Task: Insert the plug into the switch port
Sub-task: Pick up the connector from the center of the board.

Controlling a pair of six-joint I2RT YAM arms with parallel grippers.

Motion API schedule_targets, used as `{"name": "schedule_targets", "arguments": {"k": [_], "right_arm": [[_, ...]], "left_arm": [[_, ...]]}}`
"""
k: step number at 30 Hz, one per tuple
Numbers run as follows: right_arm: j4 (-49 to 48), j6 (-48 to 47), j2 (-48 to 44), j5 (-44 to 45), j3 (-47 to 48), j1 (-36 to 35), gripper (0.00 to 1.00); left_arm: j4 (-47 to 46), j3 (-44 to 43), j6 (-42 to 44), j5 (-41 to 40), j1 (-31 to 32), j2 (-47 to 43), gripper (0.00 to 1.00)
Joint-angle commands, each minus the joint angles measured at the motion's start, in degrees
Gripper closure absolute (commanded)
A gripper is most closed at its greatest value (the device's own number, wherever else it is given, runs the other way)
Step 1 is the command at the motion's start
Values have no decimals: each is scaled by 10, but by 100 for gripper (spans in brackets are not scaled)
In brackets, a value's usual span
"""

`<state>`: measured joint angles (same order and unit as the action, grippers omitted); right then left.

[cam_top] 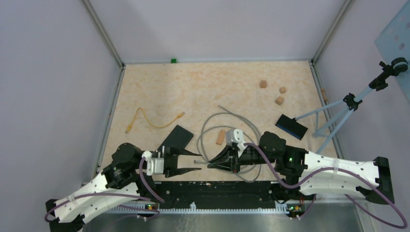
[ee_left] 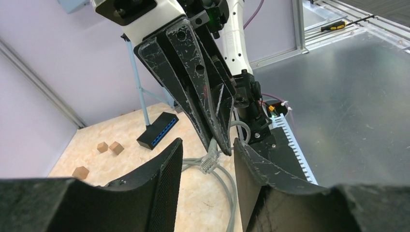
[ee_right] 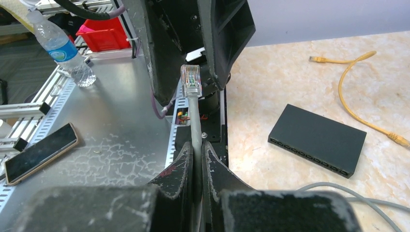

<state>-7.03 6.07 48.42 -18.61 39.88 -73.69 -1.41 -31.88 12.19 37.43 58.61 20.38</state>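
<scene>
My right gripper [cam_top: 211, 165] is shut on a grey cable [ee_right: 194, 121] just behind its clear plug [ee_right: 190, 81], which sticks out past the fingertips [ee_right: 197, 147]. My left gripper [cam_top: 196, 161] is open, and the plug [ee_left: 209, 159] hangs between its two fingers without touching either. A black switch [cam_top: 176, 137] lies flat on the table beside the left gripper, its row of ports showing in the right wrist view [ee_right: 316, 139]. The rest of the grey cable loops [cam_top: 227, 121] on the table behind the right gripper.
A second switch with blue ports [cam_top: 291, 126] lies at the right by a tripod [cam_top: 348, 104]. A yellow cable [cam_top: 150, 121] lies at the left. Three wooden blocks [cam_top: 279, 100] sit far right, a fourth inside the loop. A bottle [ee_right: 60, 48] and phone [ee_right: 38, 152] lie off-table.
</scene>
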Motion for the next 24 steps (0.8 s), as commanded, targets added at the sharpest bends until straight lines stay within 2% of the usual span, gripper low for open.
{"name": "schedule_targets", "arguments": {"k": [1, 4, 6, 12, 18, 19, 22, 24], "right_arm": [[-22, -1, -10, -13, 30, 5, 100], [-23, 0, -10, -15, 30, 4, 100], [-23, 1, -11, -16, 30, 5, 100], [-25, 2, -12, -15, 29, 5, 100], [-24, 7, -12, -13, 27, 5, 100], [-24, 8, -12, -11, 26, 6, 100], [-22, 8, -15, 1, 25, 6, 100], [-18, 5, -20, 15, 23, 5, 100]], "left_arm": [[11, -23, 6, 1, 3, 3, 47], [11, -22, 9, 2, 2, 3, 42], [11, -23, 10, 2, 3, 3, 46], [11, -29, 15, 14, 2, 11, 72], [26, -34, 14, 15, 2, 15, 68], [26, -34, 13, 16, 3, 15, 72], [26, -34, 9, 12, 2, 17, 99], [29, -33, 2, 4, 2, 18, 100]]}}
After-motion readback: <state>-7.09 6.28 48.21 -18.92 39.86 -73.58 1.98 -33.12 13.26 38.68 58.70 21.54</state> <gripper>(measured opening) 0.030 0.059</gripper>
